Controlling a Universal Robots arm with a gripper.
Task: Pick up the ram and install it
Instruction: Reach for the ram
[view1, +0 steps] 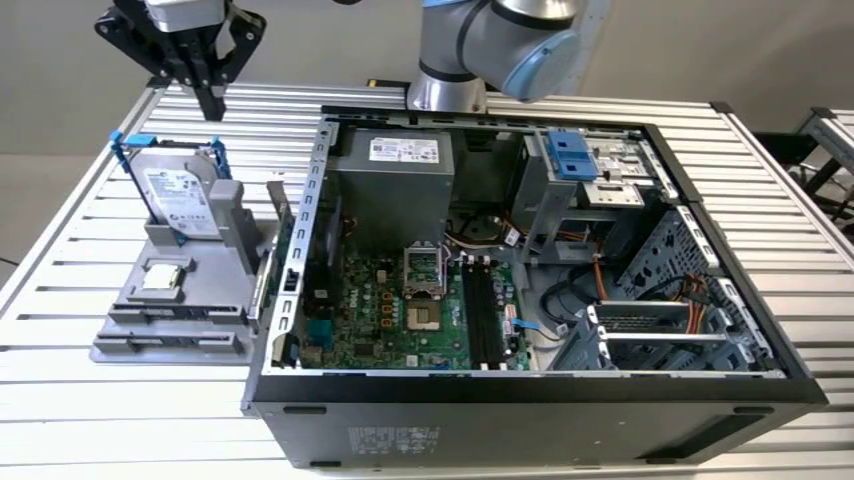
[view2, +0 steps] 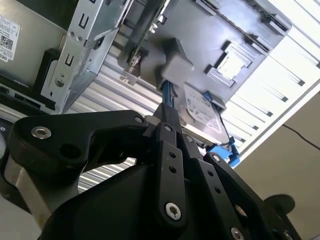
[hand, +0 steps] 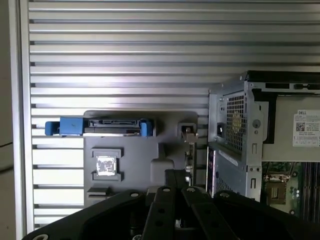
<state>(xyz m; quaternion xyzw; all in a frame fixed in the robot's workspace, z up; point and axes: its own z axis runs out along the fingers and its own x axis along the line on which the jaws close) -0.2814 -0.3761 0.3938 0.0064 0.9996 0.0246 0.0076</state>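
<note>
The gripper (view1: 214, 106) hung high over the far left of the slatted table (view1: 80, 390), its jaws closed on nothing, the fingertips pressed together in both wrist views. The ram (view1: 279, 215) stood untouched on edge at the front of the grey holder (view1: 147, 335) (the exterior view's near side), with the drive (view1: 180, 195) and the chip (view1: 163, 278) behind it. The pick-up looked not yet begun. The risks, as judged from here, lay in the pick-up: jaws brought down shut would strike the stick's top edge, and an off-centre grip could tilt the thin board so it would not line up with the black slots (view1: 487, 320) on the motherboard.
</note>
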